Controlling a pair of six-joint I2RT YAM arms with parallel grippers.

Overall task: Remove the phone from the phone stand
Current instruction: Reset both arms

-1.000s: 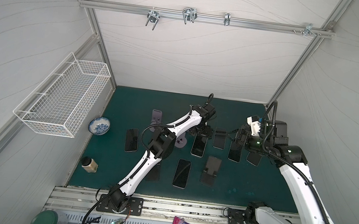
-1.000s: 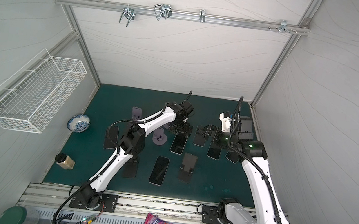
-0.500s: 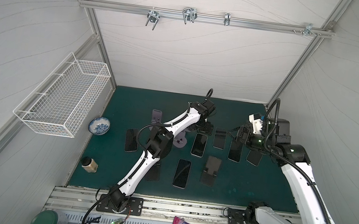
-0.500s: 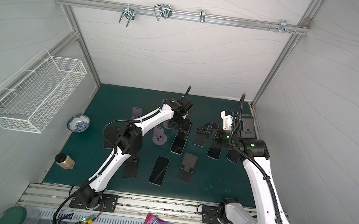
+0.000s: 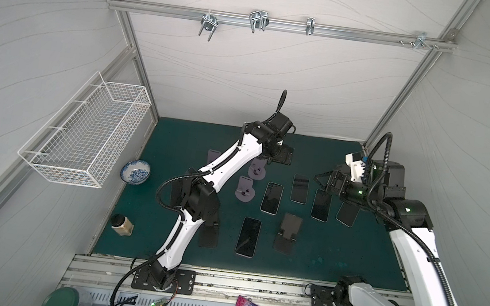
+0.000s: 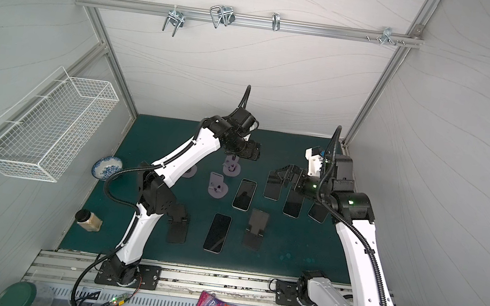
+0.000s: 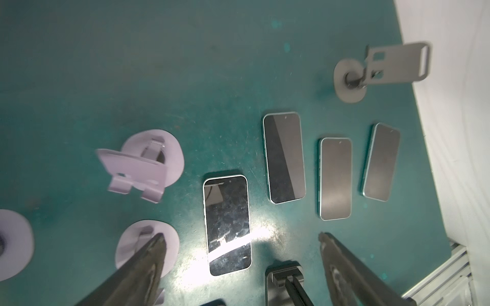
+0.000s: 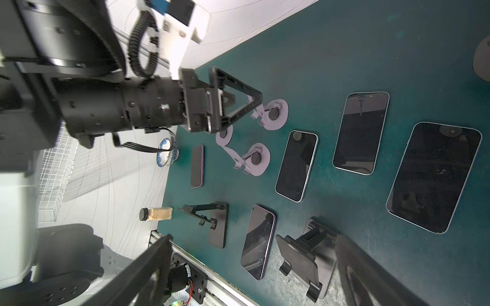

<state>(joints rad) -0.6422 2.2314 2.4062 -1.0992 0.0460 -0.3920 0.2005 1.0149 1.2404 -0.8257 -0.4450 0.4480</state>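
Note:
Several dark phones lie flat on the green mat, among them one mid-table and one under my left wrist. Every phone stand I can see is empty: the purple stands, a black stand and a grey stand near the right wall. My left gripper hangs open above the back of the mat, holding nothing. My right gripper is open too, raised over the right-hand row of phones.
A second black stand and a phone sit on the left, partly under the left arm. A blue-patterned bowl and a spice jar stand by the left edge. A wire basket hangs on the left wall.
My left gripper has lifted and pulled back toward the rear wall, and its jaws have narrowed somewhat. The right arm has barely shifted.

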